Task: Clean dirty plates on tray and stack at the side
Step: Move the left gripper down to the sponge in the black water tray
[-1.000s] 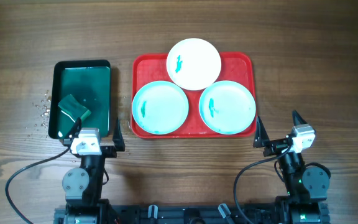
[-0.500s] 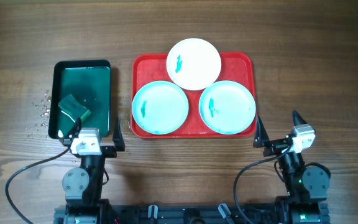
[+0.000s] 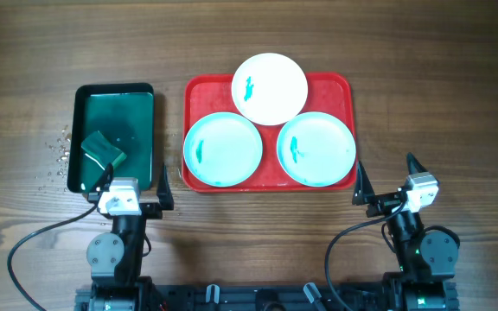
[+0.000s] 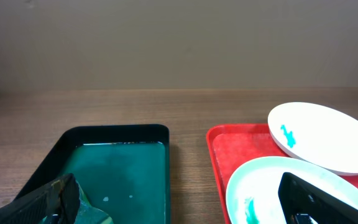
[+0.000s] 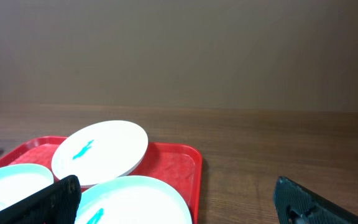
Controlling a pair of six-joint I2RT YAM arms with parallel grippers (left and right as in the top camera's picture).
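Three smeared plates (image 3: 270, 88) sit on the red tray (image 3: 331, 91); the left end effector (image 3: 132, 180) and the right end effector (image 3: 385, 168) gape wide, empty.

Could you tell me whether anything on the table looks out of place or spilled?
The white plate overhangs the far rim of the red tray instead of lying inside it. Small specks are scattered on the table left of the green tray.

Right tool (image 5: 178, 185): fingers (image 5: 48, 202) spread wide, tips at 8 and 4 o'clock. Red tray (image 5: 178, 158) on desk (image 5: 278, 140) at 7 o'clock. White plate (image 5: 101, 152), teal smear, at tray's far edge. Two turquoise plates (image 5: 135, 198) nearer, cropped by frame bottom.
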